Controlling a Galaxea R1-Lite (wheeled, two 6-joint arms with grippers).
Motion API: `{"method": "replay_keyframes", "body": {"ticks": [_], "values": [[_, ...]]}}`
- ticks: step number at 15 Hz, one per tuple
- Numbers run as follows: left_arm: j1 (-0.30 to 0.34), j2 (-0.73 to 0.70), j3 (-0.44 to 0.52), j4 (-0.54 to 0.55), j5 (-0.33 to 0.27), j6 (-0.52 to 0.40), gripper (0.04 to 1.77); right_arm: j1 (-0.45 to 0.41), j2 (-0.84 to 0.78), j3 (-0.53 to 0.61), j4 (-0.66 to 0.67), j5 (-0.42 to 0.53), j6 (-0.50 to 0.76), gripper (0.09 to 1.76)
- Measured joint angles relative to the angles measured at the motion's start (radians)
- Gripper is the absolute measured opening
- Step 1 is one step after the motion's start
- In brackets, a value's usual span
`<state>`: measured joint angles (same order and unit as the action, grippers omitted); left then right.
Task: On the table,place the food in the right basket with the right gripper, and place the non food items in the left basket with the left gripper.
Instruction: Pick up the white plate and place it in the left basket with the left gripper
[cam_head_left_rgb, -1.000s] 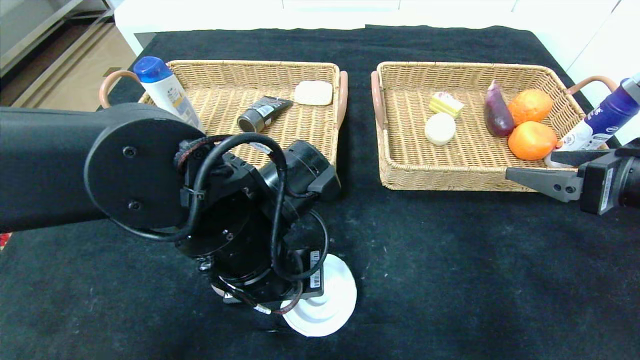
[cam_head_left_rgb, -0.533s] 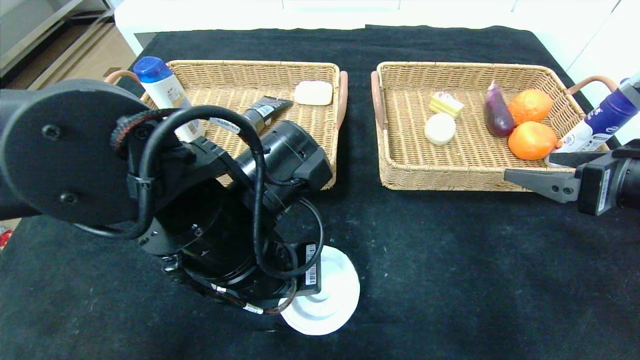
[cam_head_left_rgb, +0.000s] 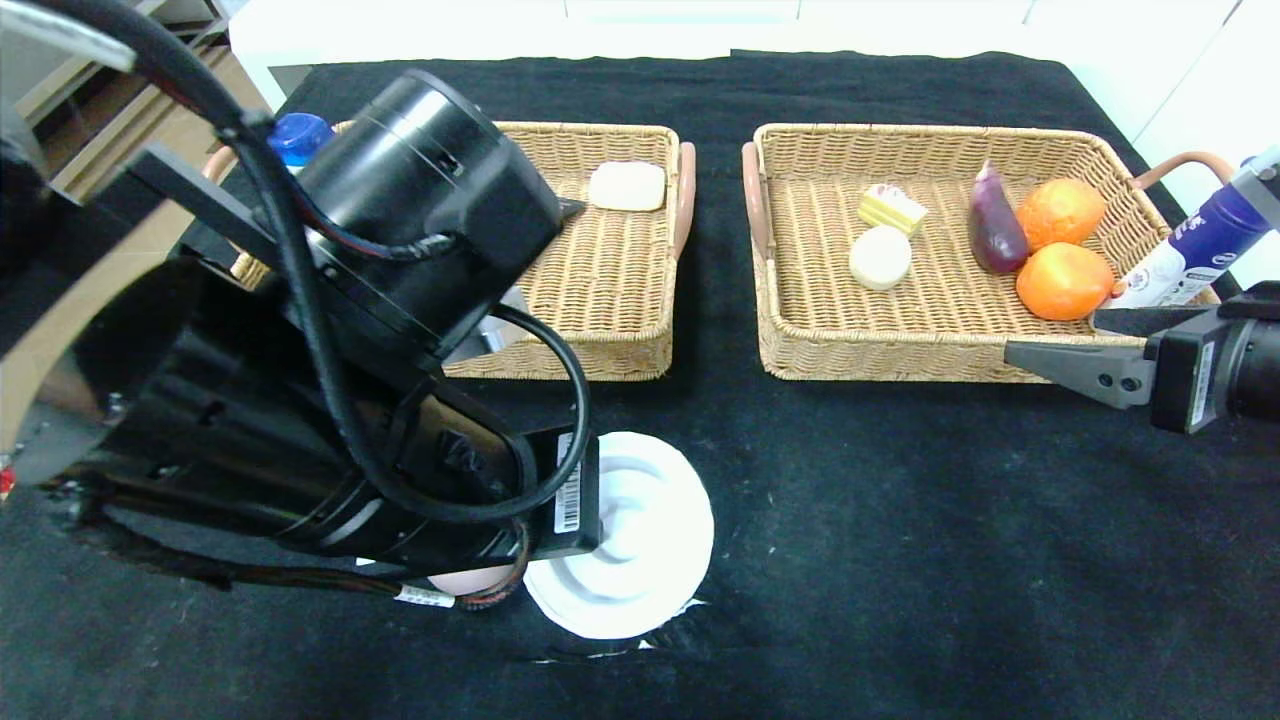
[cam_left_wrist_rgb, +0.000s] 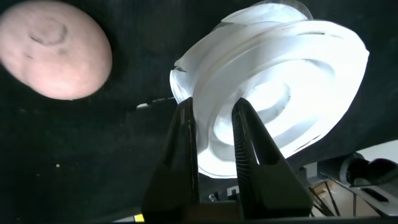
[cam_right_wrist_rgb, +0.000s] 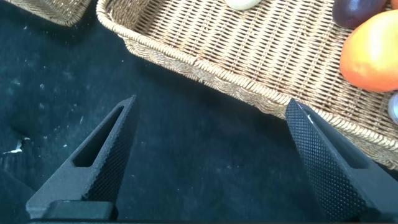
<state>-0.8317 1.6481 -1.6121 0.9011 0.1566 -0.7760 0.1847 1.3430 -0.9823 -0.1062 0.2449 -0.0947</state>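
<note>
My left gripper (cam_left_wrist_rgb: 214, 109) is shut on the rim of the round white dish (cam_left_wrist_rgb: 286, 99), one finger inside the rim and one outside. The dish (cam_head_left_rgb: 640, 545) hangs tilted just above the front of the table (cam_head_left_rgb: 900, 560). The pinkish-mauve bun (cam_left_wrist_rgb: 53, 50) lies on the cloth beside it and barely peeks out under my left arm (cam_head_left_rgb: 465, 580). The yellow cake slice (cam_head_left_rgb: 892, 208) and the cream-white bun (cam_head_left_rgb: 880, 257) lie in the right basket (cam_head_left_rgb: 900, 355). My right gripper (cam_head_left_rgb: 1052, 335) is open and empty at that basket's front right corner (cam_right_wrist_rgb: 210, 104). The black tube is hidden.
The left basket (cam_head_left_rgb: 620, 340) holds a pale bar (cam_head_left_rgb: 627, 186) and the blue-capped bottle (cam_head_left_rgb: 300, 135), mostly hidden by my left arm. An eggplant (cam_head_left_rgb: 995, 235), two oranges (cam_head_left_rgb: 1063, 282) and a dark-blue-capped bottle (cam_head_left_rgb: 1190, 250) are at the right basket.
My left arm has risen towards the head camera with the dish in its fingers, and the dish has tipped and shifted slightly. The right arm has hardly moved.
</note>
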Motion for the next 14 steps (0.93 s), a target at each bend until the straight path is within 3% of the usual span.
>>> {"method": "replay_keyframes", "body": {"ticks": [3,8,14], "values": [[0.031,-0.037,-0.042,-0.007,0.041,0.093,0.42,0.001,0.000,0.000,0.000,0.001,0.000,1.71],[0.183,-0.045,-0.128,-0.055,0.039,0.290,0.42,0.000,0.000,-0.001,0.000,0.000,-0.001,1.71],[0.390,-0.037,-0.151,-0.234,-0.056,0.421,0.42,-0.001,-0.001,-0.001,0.000,0.000,0.000,1.71]]}}
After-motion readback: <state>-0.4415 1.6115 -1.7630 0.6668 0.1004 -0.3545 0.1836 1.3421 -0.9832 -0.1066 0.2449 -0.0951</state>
